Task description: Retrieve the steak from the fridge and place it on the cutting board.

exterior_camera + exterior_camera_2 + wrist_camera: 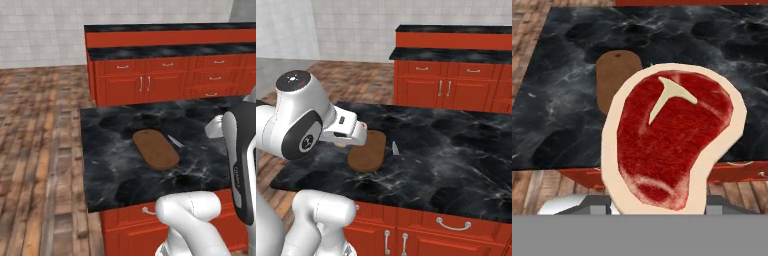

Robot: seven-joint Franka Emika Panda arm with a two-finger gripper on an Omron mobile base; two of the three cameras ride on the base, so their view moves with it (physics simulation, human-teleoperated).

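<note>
Red steak (672,140) sits clamped in the gripper (657,207), held short of the black counter (115,165). Carrying is the step in hand; next, I judge, reach forward over the board (155,148) and lower it there.

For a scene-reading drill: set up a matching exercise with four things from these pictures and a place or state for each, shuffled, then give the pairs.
Things:
1. steak
2. board
3. knife
4. cabinets

Places or states:
A. small and silver, lying on the black counter beside the board
B. red, standing across the wooden floor beyond the counter
C. close before the hand camera, above the counter's near edge
D. brown and bare, flat on the counter

Pairs: 1-C, 2-D, 3-A, 4-B
</note>
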